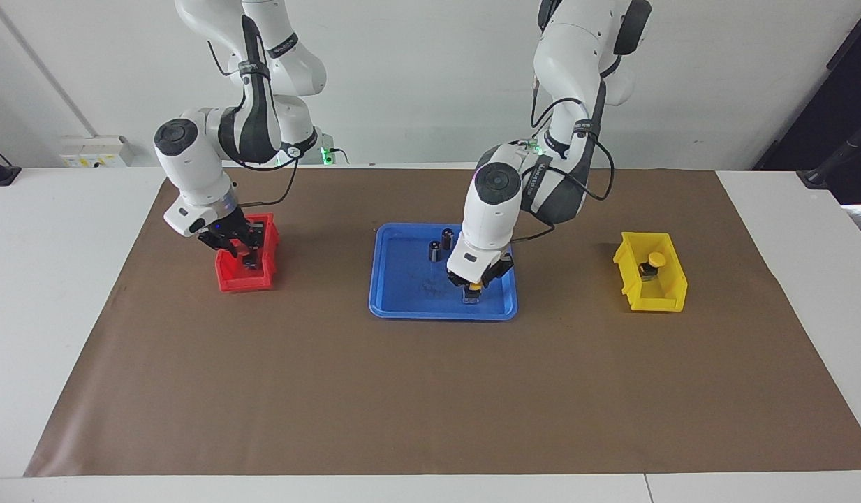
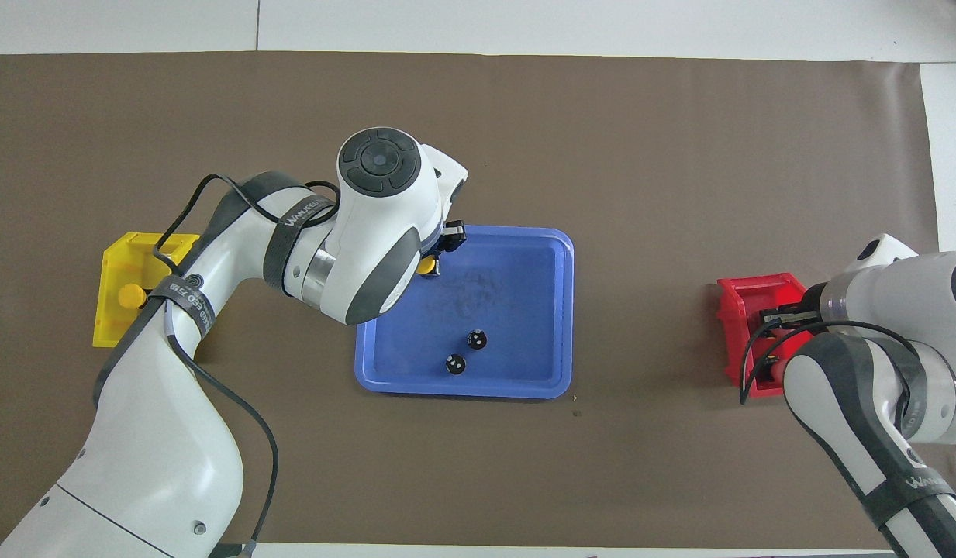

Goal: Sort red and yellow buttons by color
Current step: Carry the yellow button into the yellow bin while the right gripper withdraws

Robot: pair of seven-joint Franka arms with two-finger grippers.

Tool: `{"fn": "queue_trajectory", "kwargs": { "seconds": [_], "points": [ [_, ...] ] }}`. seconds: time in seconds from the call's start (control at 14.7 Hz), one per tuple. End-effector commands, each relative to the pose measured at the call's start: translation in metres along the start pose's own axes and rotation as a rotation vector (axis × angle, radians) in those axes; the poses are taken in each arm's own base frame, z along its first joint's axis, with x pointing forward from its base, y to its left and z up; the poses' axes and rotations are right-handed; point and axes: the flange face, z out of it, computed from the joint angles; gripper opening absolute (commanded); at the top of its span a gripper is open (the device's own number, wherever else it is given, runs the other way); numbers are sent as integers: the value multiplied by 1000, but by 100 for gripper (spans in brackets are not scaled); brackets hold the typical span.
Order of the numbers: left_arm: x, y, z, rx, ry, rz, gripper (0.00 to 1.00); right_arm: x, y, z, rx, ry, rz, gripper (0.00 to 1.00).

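A yellow button (image 1: 476,286) stands in the blue tray (image 1: 409,307) at its edge toward the left arm's end; it also shows in the overhead view (image 2: 426,266). My left gripper (image 1: 477,279) is low in the tray, closed, with its fingers on either side of this button. A second yellow button (image 1: 655,261) lies in the yellow bin (image 1: 664,297). My right gripper (image 1: 239,249) is closed on a red button and reaches down into the red bin (image 1: 243,281). A small dark body (image 1: 251,264) lies in the bin under it. A red cap shows.
Two dark metallic cylinders (image 2: 476,339) (image 2: 455,364) stand in the tray (image 2: 540,310), nearer to the robots than the button. The yellow bin (image 2: 109,263) is at the left arm's end and the red bin (image 2: 737,298) at the right arm's end of the brown mat.
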Motion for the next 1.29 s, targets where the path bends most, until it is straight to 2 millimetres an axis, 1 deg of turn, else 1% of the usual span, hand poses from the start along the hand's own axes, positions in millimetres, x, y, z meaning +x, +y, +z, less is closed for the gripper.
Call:
{"fn": "queue_trajectory", "kwargs": {
  "seconds": [0.0, 0.07, 0.14, 0.2, 0.27, 0.34, 0.41, 0.54, 0.61, 0.68, 0.75, 0.82, 0.88, 0.95, 1.02, 1.09, 1.16, 1.22],
  "points": [
    [-1, -2, -14, -13, -13, -27, 2, -5, 2, -2, 8, 14, -13, 45],
    [-2, -4, -22, -14, -23, -31, 2, -4, 3, -4, 8, 14, -13, 47],
    [-1, -7, -34, -11, -39, -38, 2, 0, 3, -7, 7, 17, -14, 52],
    [-1, -10, -44, 5, -59, -41, 2, 6, 2, -12, 10, 10, -18, 53],
    [1, -19, -60, 17, -74, -48, 2, 13, 2, -22, 12, 0, -19, 55],
    [9, -37, -72, 25, -81, -65, 2, 22, 3, -37, 15, -11, -21, 56],
    [23, -65, -86, 27, -79, -95, 2, 28, 4, -52, 18, -24, -23, 56],
    [50, -125, -102, 25, -102, -43, 2, 41, 0, -93, 20, -39, -29, 56],
    [64, -162, -112, 23, -108, -23, 2, 48, -9, -118, 19, -39, -42, 56],
    [73, -197, -121, 25, -112, 3, 2, 53, -17, -139, 17, -32, -34, 57],
    [82, -227, -124, 35, -120, 27, 2, 57, -24, -160, 15, -23, -19, 58],
    [87, -243, -127, 50, -108, 37, 2, 59, -25, -181, 15, -22, -16, 62],
    [92, -253, -127, 76, -89, 53, 2, 58, -25, -198, 17, -29, -13, 68],
    [98, -273, -128, 91, -87, 69, 2, 57, -24, -215, 18, -35, -1, 78],
    [105, -300, -127, 93, -95, 76, 2, 54, -21, -229, 20, -46, 9, 93],
    [110, -313, -128, 93, -88, 95, 2, 51, -16, -244, 21, -50, 18, 100],
    [114, -326, -126, 111, -74, 117, 2, 49, -13, -257, 20, -55, 24, 100],
    [120, -346, -125, 112, -55, 113, 2, 49, -10, -269, 17, -60, 32, 100]
  ]
}}
